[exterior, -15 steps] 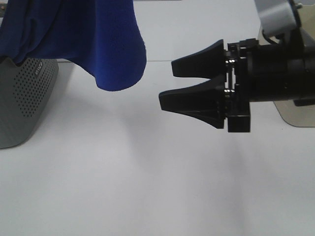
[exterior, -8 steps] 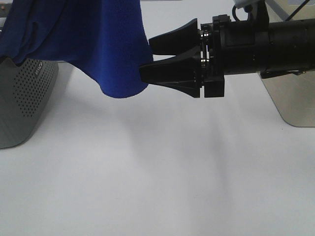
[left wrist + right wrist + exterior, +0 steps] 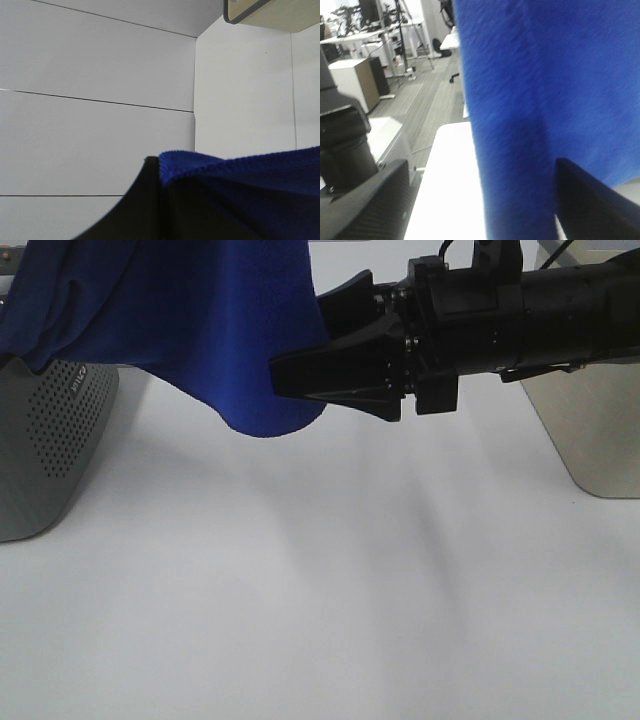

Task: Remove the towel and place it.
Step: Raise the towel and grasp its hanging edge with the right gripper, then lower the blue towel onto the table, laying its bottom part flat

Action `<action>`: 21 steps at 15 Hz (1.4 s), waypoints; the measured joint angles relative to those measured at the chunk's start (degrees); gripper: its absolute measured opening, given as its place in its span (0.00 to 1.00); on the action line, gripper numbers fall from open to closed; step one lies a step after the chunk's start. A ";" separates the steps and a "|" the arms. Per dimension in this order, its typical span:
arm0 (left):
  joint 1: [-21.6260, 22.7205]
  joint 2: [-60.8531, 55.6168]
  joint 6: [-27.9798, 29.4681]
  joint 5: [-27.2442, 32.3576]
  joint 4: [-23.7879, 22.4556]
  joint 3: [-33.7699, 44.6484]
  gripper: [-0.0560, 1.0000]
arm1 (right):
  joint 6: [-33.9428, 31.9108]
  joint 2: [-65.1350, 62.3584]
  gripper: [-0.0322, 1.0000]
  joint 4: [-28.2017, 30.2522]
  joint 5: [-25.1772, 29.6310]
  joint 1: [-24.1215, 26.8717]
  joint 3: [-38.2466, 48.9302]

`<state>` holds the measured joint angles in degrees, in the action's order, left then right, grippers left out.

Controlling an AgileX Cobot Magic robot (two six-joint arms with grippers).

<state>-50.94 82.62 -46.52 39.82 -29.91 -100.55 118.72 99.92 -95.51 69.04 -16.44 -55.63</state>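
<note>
With the left claw clenched on the towel, the right claw gapes astride its hanging edge, so closing there likely comes next.

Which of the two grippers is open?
The right gripper: its jaws stand apart around the towel's hanging edge; the left gripper is shut on the towel.

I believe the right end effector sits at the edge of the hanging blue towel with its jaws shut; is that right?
Not quite: the right end effector sits at the edge of the hanging blue towel with its jaws open. The right wrist view shows the cloth between its spread fingers.
</note>
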 joint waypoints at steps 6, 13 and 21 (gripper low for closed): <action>0.00 1.72 -0.17 -0.57 -2.92 0.00 0.05 | -5.90 0.00 0.61 10.54 0.06 0.00 0.00; 0.00 1.72 0.92 -0.57 -3.09 0.00 0.05 | -6.65 0.00 0.08 6.93 0.06 0.00 -0.11; 0.00 1.72 1.09 -0.57 -3.09 0.00 0.05 | -26.70 -1.38 0.05 11.06 -8.42 0.00 -5.10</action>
<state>-50.94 84.34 -45.44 39.25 -33.00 -100.55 92.02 98.55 -84.45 60.62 -16.44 -60.73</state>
